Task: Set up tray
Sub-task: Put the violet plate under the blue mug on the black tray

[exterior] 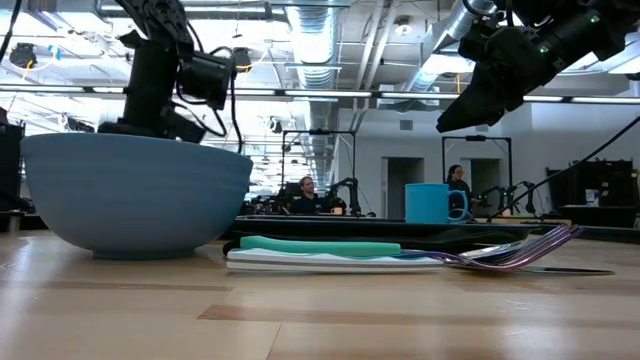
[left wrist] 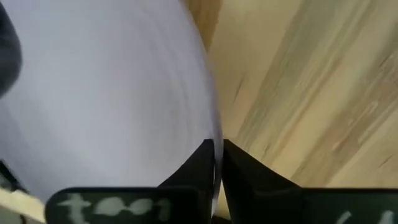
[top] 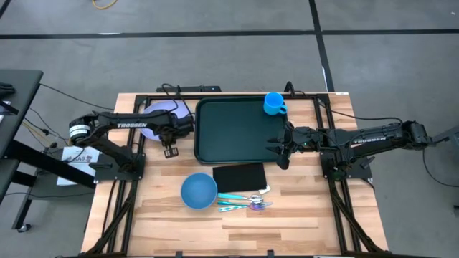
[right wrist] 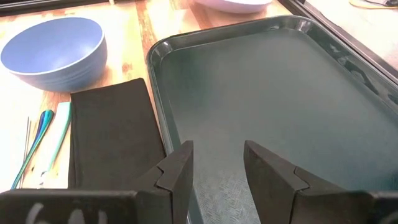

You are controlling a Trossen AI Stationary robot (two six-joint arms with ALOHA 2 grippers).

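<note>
I have the left gripper (left wrist: 217, 163) pinched tight on the rim of the lavender plate (left wrist: 106, 106), just left of the tray (top: 237, 129). My right gripper (right wrist: 216, 163) hovers partly open over the tray's right edge, holding nothing.

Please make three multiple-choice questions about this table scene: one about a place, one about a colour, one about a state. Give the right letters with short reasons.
1. Where does the blue mug stand?
A. at the tray's far right corner
B. inside the bowl
C. on the black napkin

2. What colour is the plate?
A. red
B. lavender
C. yellow

3. How is the left claw?
A. wide open over the tray
B. shut on the plate's rim
C. holding the mug

Answers:
1 A: the blue mug sits at the corner of the tray.
2 B: the plate looks lavender.
3 B: the left claw pinches the plate's edge.
</note>
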